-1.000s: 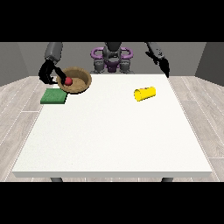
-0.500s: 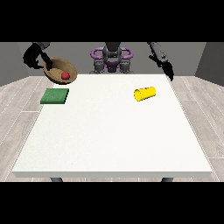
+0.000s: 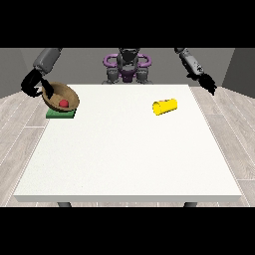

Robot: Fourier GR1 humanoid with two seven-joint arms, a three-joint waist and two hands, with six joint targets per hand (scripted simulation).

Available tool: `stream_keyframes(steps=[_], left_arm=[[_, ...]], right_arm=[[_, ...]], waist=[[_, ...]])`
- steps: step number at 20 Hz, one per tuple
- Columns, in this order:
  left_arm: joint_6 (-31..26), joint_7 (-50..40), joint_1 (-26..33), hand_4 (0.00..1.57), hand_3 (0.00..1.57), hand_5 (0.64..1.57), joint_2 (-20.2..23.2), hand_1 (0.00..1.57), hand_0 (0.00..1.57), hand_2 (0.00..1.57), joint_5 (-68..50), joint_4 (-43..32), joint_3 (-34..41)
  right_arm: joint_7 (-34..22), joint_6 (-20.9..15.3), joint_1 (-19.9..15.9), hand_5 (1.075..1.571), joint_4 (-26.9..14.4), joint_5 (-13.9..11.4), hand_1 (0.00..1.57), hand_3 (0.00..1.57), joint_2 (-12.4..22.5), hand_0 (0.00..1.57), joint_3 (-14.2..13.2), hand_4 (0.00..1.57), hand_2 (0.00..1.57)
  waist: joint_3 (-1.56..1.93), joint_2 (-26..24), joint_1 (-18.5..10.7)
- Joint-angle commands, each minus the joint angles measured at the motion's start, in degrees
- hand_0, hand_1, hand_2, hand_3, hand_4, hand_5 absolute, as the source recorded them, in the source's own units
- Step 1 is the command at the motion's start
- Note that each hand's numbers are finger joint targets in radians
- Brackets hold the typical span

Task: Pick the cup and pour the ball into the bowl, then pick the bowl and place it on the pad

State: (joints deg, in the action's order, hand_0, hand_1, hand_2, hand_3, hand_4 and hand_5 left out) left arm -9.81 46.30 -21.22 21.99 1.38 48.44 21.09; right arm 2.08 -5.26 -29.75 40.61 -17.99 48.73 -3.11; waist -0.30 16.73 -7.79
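While no brand, label or writing shows anywhere, the white table (image 3: 129, 149) fills most of the view, w/ pale wood-plank floor around it and grey walls behind. Green pad (image 3: 61, 114) lies at approx. 10 o'clock on the table. Brown bowl (image 3: 62, 96) hangs tilted just above the pad, red ball (image 3: 63, 103) inside; hand at the view's left (image 3: 34, 84) is curled round the bowl's rim. Yellow cup (image 3: 165, 106) lies on its side at 2 o'clock. Hand at the view's right (image 3: 206, 81) is off the table edge, holding nothing; finger pose: can't tell.
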Motion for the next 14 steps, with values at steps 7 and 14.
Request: stream_keyframes(steps=[7,14], left_arm=[[-4.4,-2.2,-0.2,0.88,0.0,1.191,4.79,0.0,0.0,0.0,-6.1,4.89,4.52],[-4.66,-3.7,3.51,0.86,0.0,1.185,4.77,0.0,0.0,0.0,-7.99,10.23,5.29]], right_arm=[[5.39,-2.12,-2.59,1.407,-11.44,8.88,1.57,1.17,-6.78,1.57,-10.49,0.88,1.57],[3.56,4.02,-7.62,1.383,-18.67,16.66,0.97,0.78,-1.48,0.97,-19.41,0.11,0.83]], waist=[[0.48,4.69,-0.98],[0.49,6.3,0.08]])
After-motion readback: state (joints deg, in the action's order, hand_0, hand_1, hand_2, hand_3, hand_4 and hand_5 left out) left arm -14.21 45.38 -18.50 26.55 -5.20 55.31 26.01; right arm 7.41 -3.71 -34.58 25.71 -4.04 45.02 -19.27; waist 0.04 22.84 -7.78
